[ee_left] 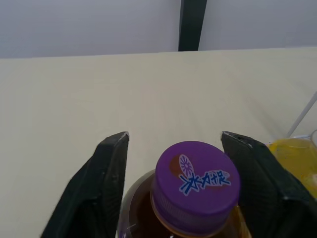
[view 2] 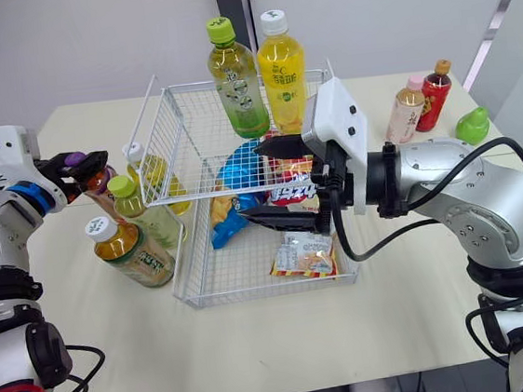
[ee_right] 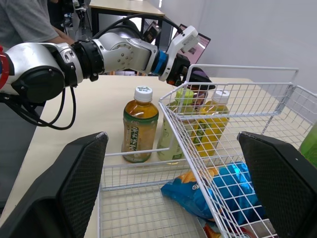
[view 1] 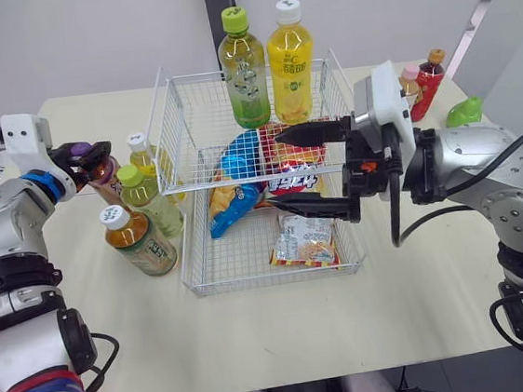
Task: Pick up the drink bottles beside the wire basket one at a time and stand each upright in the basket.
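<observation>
Nothing here is reading clearly from where I am standing. The purple plastic bottle cap (ee_left: pixel 195 186) is carrying a white and blue printed mark with a few characters, but I am not making them out. The yellow drink bottle with a white cap (view 1: pixel 291 62) is showing green label characters, too small to read. The red and white snack bag (view 1: pixel 290 182) and the amber tea bottle with a green label (ee_right: pixel 139 131) are showing illegible print.

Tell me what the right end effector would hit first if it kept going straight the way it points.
Most likely the wire basket's left wall, straight ahead in its wrist view, with the green-capped bottle just behind. Height is unclear, so the right end effector might clear the rim.
</observation>
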Available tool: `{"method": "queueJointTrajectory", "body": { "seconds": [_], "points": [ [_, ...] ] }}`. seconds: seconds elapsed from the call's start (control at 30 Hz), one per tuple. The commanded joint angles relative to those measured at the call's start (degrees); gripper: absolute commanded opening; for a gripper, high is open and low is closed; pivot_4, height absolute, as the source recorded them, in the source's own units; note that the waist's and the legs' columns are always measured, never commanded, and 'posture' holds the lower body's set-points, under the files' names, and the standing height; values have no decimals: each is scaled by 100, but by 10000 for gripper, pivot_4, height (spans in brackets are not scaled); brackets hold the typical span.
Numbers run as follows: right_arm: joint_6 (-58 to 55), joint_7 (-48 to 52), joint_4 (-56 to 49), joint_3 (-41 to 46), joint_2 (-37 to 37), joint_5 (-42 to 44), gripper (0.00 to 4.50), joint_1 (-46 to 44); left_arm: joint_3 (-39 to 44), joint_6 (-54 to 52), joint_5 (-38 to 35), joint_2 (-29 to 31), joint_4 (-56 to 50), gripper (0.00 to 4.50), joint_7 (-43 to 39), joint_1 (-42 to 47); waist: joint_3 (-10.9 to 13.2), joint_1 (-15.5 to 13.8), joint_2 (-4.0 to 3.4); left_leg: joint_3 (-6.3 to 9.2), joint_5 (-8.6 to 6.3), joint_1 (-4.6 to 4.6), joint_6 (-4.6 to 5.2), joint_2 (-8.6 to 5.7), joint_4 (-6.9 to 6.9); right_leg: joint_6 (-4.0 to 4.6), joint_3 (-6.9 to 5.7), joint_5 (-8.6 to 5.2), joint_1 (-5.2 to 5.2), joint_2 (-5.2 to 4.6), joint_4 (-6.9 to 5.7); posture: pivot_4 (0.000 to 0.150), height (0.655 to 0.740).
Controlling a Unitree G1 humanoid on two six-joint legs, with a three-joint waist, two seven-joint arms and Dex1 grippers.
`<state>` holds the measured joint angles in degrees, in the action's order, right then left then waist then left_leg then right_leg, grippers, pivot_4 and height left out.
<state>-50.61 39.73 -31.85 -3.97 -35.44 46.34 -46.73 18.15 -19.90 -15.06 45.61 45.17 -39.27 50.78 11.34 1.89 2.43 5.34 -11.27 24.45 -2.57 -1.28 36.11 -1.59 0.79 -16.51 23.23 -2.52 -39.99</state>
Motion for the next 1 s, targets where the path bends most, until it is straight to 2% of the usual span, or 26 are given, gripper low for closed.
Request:
{"method": "queueJointTrajectory", "body": {
  "seconds": [0.03,0.07,0.1,0.27,0.47,0.57,0.7,0.87,1.0],
  "points": [
    [59,-57,-151,204,-1,59,45000,-105,-21,193,42,83,38,16847,-18,195,0,0,0,1,0,0,0,0,0,0,0,0,0,0,0,1500,7400],
    [58,-66,-151,209,-1,62,45000,-105,-26,218,52,91,59,14084,-21,197,0,0,0,0,0,0,0,0,0,0,0,0,0,0,0,1500,7400],
    [58,-73,-151,214,-1,64,45000,-104,-26,233,58,98,73,13682,-25,197,0,1,0,1,0,0,0,0,0,0,0,0,0,0,0,1500,7400],
    [97,-78,-133,316,-21,92,45000,-114,114,69,-78,328,-376,13682,-152,-5,0,3,0,1,0,0,0,0,0,0,0,0,0,0,0,1500,7400],
    [99,172,61,660,-302,253,45000,-225,224,-686,-351,1049,-1226,13681,-576,82,1,58,0,8,0,11,0,5,-1,1,0,0,10,9,1,1500,7400],
    [119,383,146,746,-554,257,45000,-236,-21,-1115,-395,1486,-1384,13681,-964,750,5,55,8,18,0,20,0,8,2,1,-7,-1,11,19,3,1500,7400],
    [150,514,216,711,-759,167,45000,-222,-436,-1437,-341,1637,-1138,13681,-1457,1786,6,-15,11,24,0,31,-1,2,9,0,-15,-1,9,20,9,1500,7400],
    [241,544,267,637,-838,-14,45000,-179,-1148,-1550,35,1437,-394,13681,-1965,3553,7,-6,11,21,0,29,0,-2,18,-3,-14,-2,5,21,3,1500,7400],
    [259,388,223,602,-753,-124,45000,-134,-1479,-1504,231,925,392,13681,-2250,4948,10,10,13,23,0,32,0,-2,19,-4,-18,-2,8,29,6,1500,7400]
  ]
}}
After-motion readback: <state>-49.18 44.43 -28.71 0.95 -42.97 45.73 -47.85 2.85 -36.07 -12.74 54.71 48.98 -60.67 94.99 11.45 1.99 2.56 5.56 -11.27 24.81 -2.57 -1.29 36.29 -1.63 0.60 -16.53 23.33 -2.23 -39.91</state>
